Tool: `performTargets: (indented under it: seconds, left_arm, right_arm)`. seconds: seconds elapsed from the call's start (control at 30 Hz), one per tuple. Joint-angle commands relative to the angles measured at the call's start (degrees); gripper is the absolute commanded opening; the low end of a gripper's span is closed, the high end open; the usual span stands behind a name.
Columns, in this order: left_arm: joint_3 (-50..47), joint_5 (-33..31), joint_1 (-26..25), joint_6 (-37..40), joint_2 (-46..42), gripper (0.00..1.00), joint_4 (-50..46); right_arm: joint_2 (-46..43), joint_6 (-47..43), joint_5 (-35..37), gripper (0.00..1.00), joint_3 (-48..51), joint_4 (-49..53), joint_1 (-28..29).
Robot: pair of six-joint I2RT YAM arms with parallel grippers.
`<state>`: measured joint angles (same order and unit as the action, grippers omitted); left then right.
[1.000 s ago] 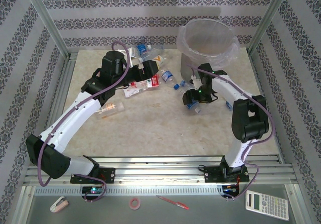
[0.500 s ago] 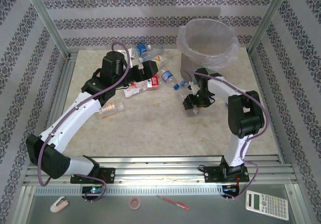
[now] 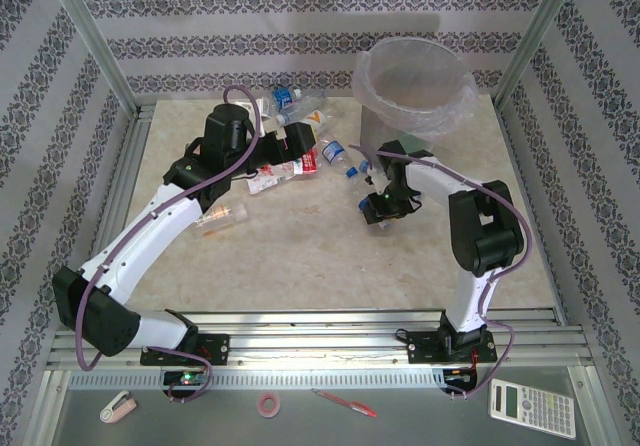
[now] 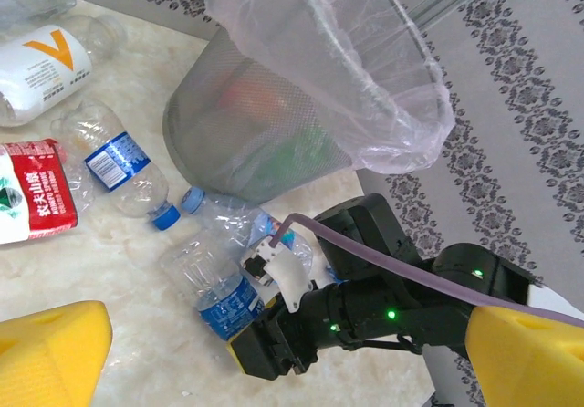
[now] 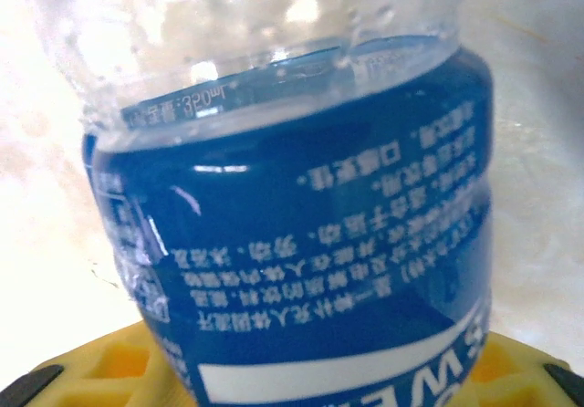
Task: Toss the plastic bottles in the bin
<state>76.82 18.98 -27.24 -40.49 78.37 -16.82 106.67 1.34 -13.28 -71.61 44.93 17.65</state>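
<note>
Okay, left gripper (image 3: 297, 146): fingers wide apart, over the bottle cluster, left of centre
plastic bottles (image 4: 119, 163): at least seven lying on the table (image 3: 300, 256) in the top view; one orange-label, one red-label, one white-label, the rest blue
right gripper (image 3: 375, 211): one blue-label bottle (image 5: 292, 234) between its fingers; clamped or not, cannot tell
bin (image 3: 415, 106): one, upright, bag-lined, far right, just beyond right gripper
</note>
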Motion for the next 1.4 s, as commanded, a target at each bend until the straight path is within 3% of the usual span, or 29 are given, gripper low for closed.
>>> performTargets:
  seconds: [0.0,0.13,0.37,0.93,1.37]
  left_arm:
    - [-2.4,-1.2,0.4,1.1,-1.1,1.0,3.0]
    - [-4.0,-1.2,0.5,0.2,-0.9,1.0,4.3]
    - [-5.0,-0.4,0.5,-1.1,0.5,1.0,5.9]
    - [-9.0,4.2,0.7,-14.0,6.8,1.0,20.0]
    - [-7.2,2.8,0.7,-17.8,11.5,1.0,21.0]
  right_arm:
    - [-1.5,-0.6,0.9,0.33,1.3,-0.7,2.0]
    - [-2.9,-0.2,1.5,0.2,1.0,-1.0,3.7]
    - [-8.2,1.6,1.5,0.13,-0.3,-2.6,6.3]
    - [-18.5,2.6,-3.7,0.11,-6.7,-4.8,11.0]
    - [-21.2,2.2,-10.6,0.12,-8.1,-4.9,13.5]
